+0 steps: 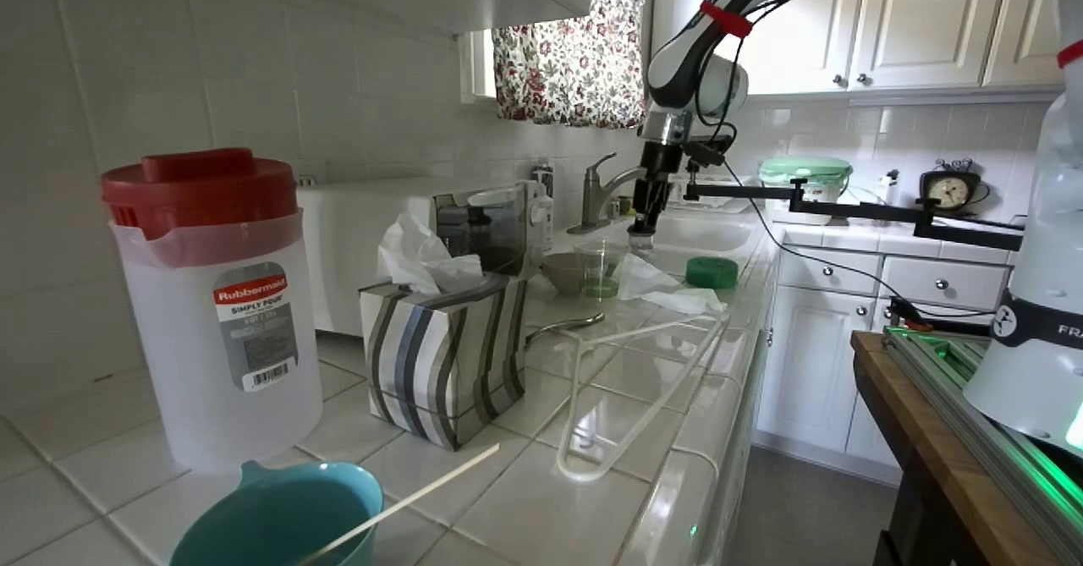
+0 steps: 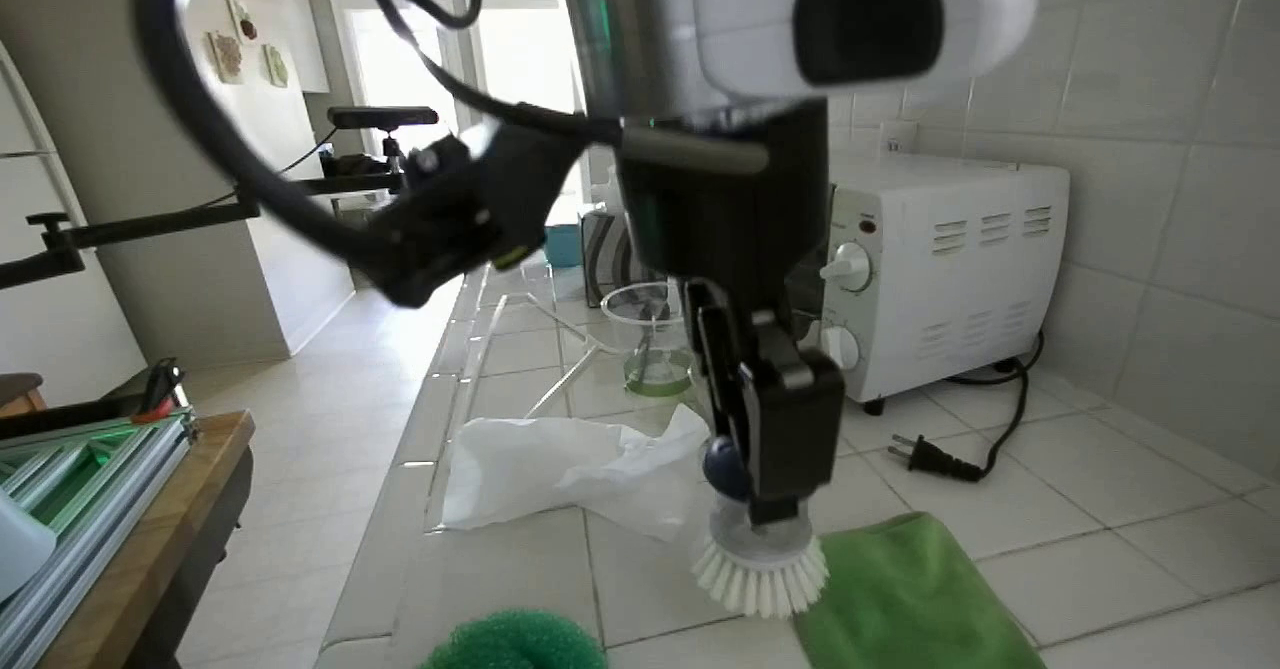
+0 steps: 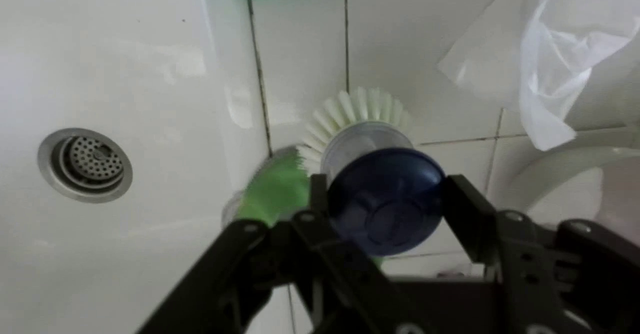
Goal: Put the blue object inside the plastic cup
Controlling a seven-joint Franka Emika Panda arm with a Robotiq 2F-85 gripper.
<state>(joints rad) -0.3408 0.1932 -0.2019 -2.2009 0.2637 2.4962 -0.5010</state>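
Observation:
The blue object is a brush with a round dark blue knob (image 3: 387,199) and white bristles (image 2: 765,581). My gripper (image 3: 385,194) is shut on the knob, one finger on each side. In an exterior view my gripper (image 2: 765,479) points down with the bristles below it, seemingly just above the counter beside a green cloth. The plastic cup (image 2: 645,324) is a clear tumbler with green at its bottom, standing upright beyond the gripper. It also shows in an exterior view (image 1: 600,266). I cannot make the cup out in the wrist view.
A crumpled white sheet (image 2: 570,469) lies between the brush and the cup. A bowl (image 1: 562,272) stands beside the cup. A green scrubber (image 1: 711,272), green cloth (image 2: 910,599), sink (image 3: 150,84), toaster oven (image 2: 960,259) and striped tissue box (image 1: 448,354) are around.

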